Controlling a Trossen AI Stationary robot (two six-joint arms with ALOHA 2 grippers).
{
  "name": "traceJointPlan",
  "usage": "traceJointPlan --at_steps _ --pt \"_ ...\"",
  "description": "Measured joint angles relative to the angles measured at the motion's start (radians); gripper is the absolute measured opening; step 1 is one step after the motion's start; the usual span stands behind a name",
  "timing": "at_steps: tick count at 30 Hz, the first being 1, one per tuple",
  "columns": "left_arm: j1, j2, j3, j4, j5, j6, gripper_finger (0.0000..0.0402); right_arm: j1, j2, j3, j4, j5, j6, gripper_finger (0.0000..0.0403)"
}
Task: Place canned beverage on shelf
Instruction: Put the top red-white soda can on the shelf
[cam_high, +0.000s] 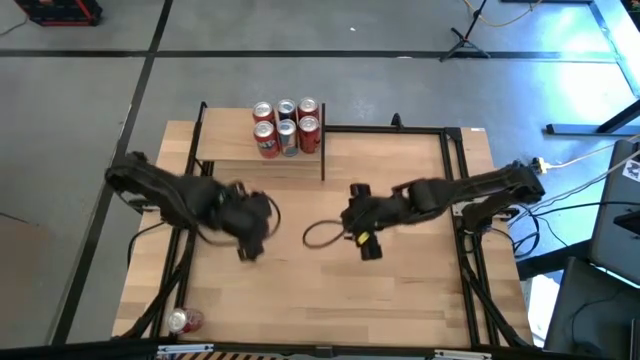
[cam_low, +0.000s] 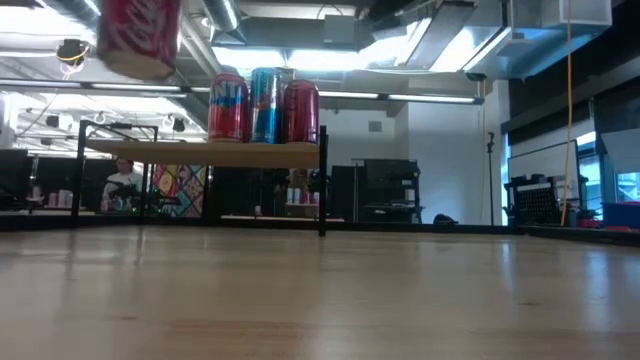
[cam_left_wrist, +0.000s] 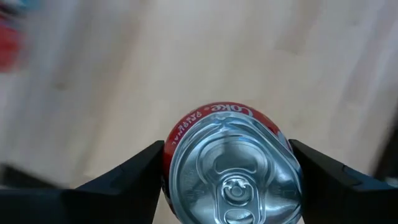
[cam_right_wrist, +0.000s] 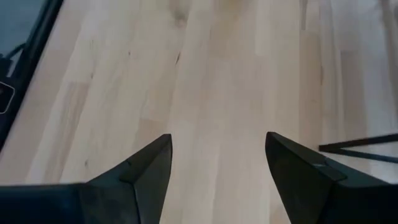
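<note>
Red aluminium cola can (cam_left_wrist: 233, 165) sitting clenched between left gripper (cam_left_wrist: 231, 180) fingers, lifted clear for the light-wood shelf (cam_high: 262, 160); right gripper (cam_right_wrist: 217, 168) idling released.

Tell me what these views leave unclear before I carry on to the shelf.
- Red aluminium can held in the left tool: high view hides it under the arm; low view cuts off its top.
- Six cans on the light-wood shelf: low view shows three, hiding the back row.
- Red can standing at the table's near-left corner: label too small to read.
- Right tool: open, holding nothing.
</note>
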Motion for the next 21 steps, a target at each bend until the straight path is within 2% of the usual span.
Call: traceJointPlan --at_steps 4,11,16,21 --pt "0.128 -0.058 0.048 -0.022 -0.019 0.18 0.0269 -0.074 -0.039 0.0 -0.05 -0.058 -0.023 0.0248" --pt "0.392 -0.177 0.05 -0.02 -0.015 0.487 0.0269 -0.207 -0.102 0.0 -0.166 -0.12 -0.017 0.0248" --pt "0.597 -0.232 0.05 -0.026 0.04 0.67 0.0269 -0.28 -0.153 0.0 -0.206 -0.12 -0.019 0.0248" --pt "0.785 -0.231 0.05 -0.024 0.155 0.794 0.0269 -0.348 -0.171 0.0 -0.205 -0.12 -0.058 0.0248"
